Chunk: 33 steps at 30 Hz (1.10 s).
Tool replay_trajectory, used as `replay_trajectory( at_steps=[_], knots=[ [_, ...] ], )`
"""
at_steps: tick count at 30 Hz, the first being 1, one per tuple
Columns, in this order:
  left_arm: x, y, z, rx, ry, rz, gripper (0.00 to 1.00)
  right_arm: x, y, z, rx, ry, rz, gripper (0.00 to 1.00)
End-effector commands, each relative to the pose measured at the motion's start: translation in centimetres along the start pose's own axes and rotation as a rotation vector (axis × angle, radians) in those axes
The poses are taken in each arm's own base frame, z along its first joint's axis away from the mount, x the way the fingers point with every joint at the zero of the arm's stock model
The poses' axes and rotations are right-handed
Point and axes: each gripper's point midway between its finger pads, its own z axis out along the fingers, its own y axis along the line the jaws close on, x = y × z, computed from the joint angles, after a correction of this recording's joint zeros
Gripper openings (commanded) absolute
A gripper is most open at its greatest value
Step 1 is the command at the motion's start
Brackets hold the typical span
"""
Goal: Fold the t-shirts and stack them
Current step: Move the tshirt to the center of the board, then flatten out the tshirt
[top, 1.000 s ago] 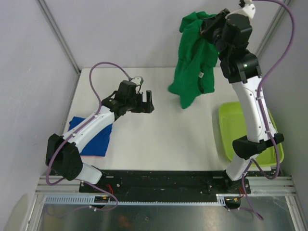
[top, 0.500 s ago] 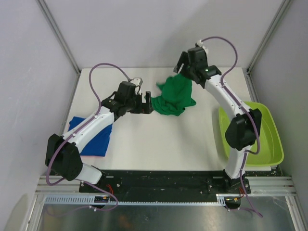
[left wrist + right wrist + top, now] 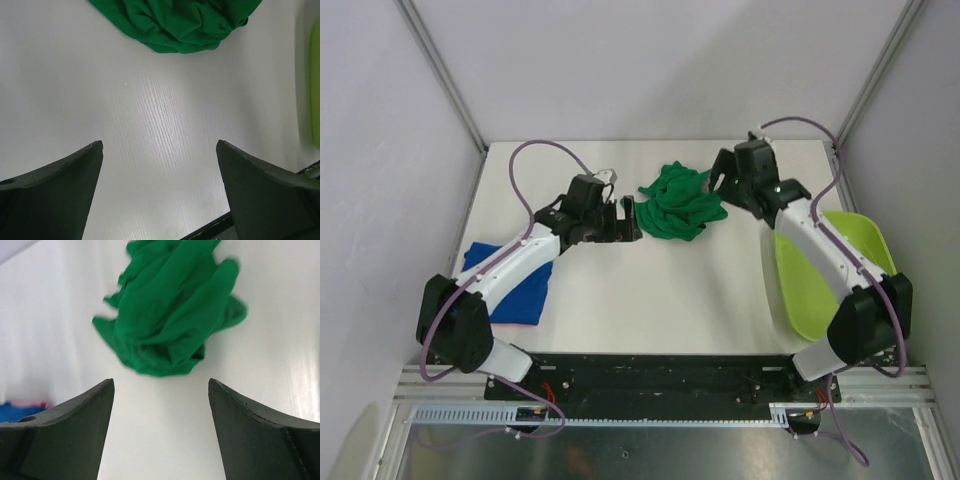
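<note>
1. Crumpled dark green cloth t-shirt (image 3: 680,202) lies heaped at the white desk's (image 3: 650,290) twelve o'clock; limp and light, I judge.
2. Left pincer (image 3: 159,145) and right pincer (image 3: 161,382) flank it, gaping, empty.
3. I'd pinch an outer edge.

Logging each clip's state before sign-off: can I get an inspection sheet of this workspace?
Surface: white table, no stains seen.
Job's things: green t-shirt crumpled in a heap at centre back; blue t-shirt lying flat at left, partly under the left arm.
Clutter: lime tub at right.
Jaws: left jaws open, empty; right jaws open, empty; both apart from the heap.
Cables: purple cables looped along both arms, off the cloth.
Surroundings: grey walls, metal posts.
</note>
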Motion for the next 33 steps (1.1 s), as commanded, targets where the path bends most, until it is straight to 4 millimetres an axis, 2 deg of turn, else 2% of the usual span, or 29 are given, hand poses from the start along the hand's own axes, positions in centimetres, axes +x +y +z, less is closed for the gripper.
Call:
replay_trajectory(
  at_steps=[1, 4, 6, 9, 11, 15, 18, 20, 28, 33],
  knots=[
    [0.0, 0.0, 0.9, -0.002, 0.002, -0.074, 0.99, 6.2, 2.8, -0.4, -0.093, 0.054, -0.010, 0.77],
    [-0.3, 0.8, 1.2, -0.047, -0.013, -0.108, 0.97, 10.9, 4.6, 0.4, -0.115, 0.114, -0.048, 0.71],
    [-0.6, 1.8, 1.2, -0.081, -0.028, -0.149, 0.96, 13.1, 5.7, 1.3, -0.119, 0.135, -0.066, 0.67],
    [-0.8, 3.6, 1.1, -0.120, -0.041, -0.218, 0.93, 15.4, 6.9, 3.2, -0.134, 0.153, -0.073, 0.62],
    [-1.0, 4.6, 0.9, -0.139, -0.051, -0.239, 0.92, 16.4, 7.0, 4.6, -0.127, 0.154, -0.068, 0.60],
    [-0.9, 5.1, 1.4, -0.134, -0.033, -0.230, 0.83, 17.2, 5.2, 7.0, -0.047, 0.149, -0.044, 0.57],
    [-0.4, 4.2, 2.7, -0.092, 0.015, -0.213, 0.71, 16.3, 4.1, 7.4, -0.008, 0.121, -0.048, 0.57],
    [-0.1, 3.8, 3.5, -0.094, 0.031, -0.207, 0.68, 15.8, 4.3, 7.6, -0.030, 0.119, -0.055, 0.57],
    [0.2, 3.3, 5.0, -0.083, 0.053, -0.216, 0.67, 17.9, 4.6, 9.9, -0.007, 0.164, -0.067, 0.55],
    [0.4, 3.4, 4.8, -0.083, 0.053, -0.203, 0.67, 17.7, 4.7, 11.7, 0.037, 0.139, -0.066, 0.54]
  ],
)
